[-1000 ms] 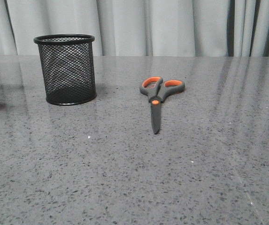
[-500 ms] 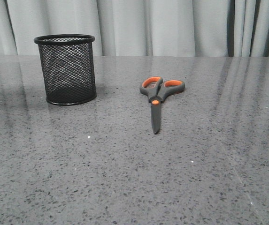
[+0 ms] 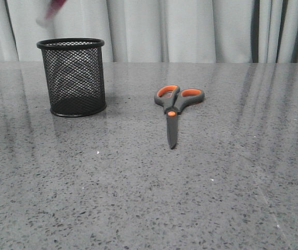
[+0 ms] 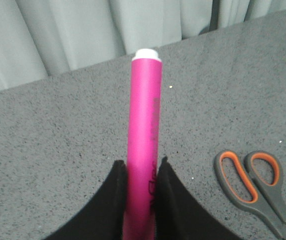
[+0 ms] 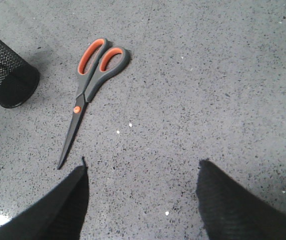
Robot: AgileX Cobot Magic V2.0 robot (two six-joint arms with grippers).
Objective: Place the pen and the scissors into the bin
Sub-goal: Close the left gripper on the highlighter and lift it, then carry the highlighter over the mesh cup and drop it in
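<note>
My left gripper [image 4: 142, 167] is shut on the magenta-pink pen [image 4: 143, 135], whose whitish cap points away from the fingers. In the front view the pen [image 3: 51, 11] is a blurred pink tip at the top edge, above the black mesh bin [image 3: 73, 76] and slightly to its left. The gripper itself is out of the front view. The scissors [image 3: 172, 107] lie flat on the table right of the bin, handles away, blades toward me; they also show in the left wrist view [image 4: 256, 185] and right wrist view [image 5: 89, 85]. My right gripper [image 5: 143, 167] is open and empty above bare table, near the scissors' blade tip.
The grey speckled table [image 3: 149, 198] stretches wide around the objects. A pale curtain [image 3: 190, 28] hangs behind its far edge. The bin also shows at the edge of the right wrist view [image 5: 5, 75].
The pen left the front view at the left edge, then reappeared at the top, above the bin. The scissors and bin have not moved.
</note>
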